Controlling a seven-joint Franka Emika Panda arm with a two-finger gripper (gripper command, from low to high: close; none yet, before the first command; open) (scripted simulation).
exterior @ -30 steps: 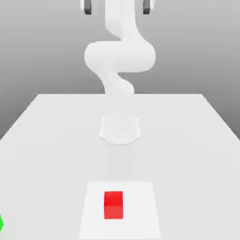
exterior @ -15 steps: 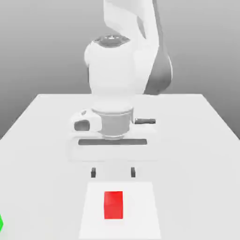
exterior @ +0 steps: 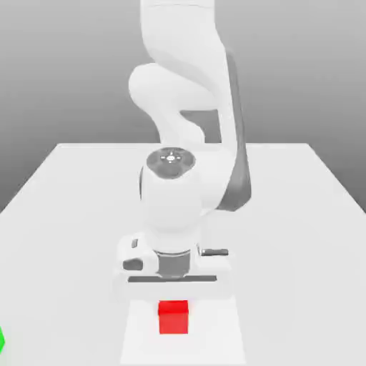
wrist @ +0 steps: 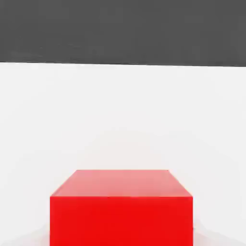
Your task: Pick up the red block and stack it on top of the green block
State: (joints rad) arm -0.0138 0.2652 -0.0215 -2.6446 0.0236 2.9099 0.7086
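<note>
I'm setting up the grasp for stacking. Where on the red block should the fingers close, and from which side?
Take the red block from straight above, closing on two opposite vertical faces. It sits flat and square on the table, a plain cube, with bare surface on both sides.

No readable text, labels, brands, numbers or signs anywhere. Red block [exterior: 173, 317]: plain matte faces, unmarked. Green block [exterior: 1, 339]: sliver at edge of exterior view, unmarked. White arm [exterior: 187, 107]: bare casing, no logo or lettering legible. Counter [exterior: 71, 214]: blank white surface, no markings.
</note>
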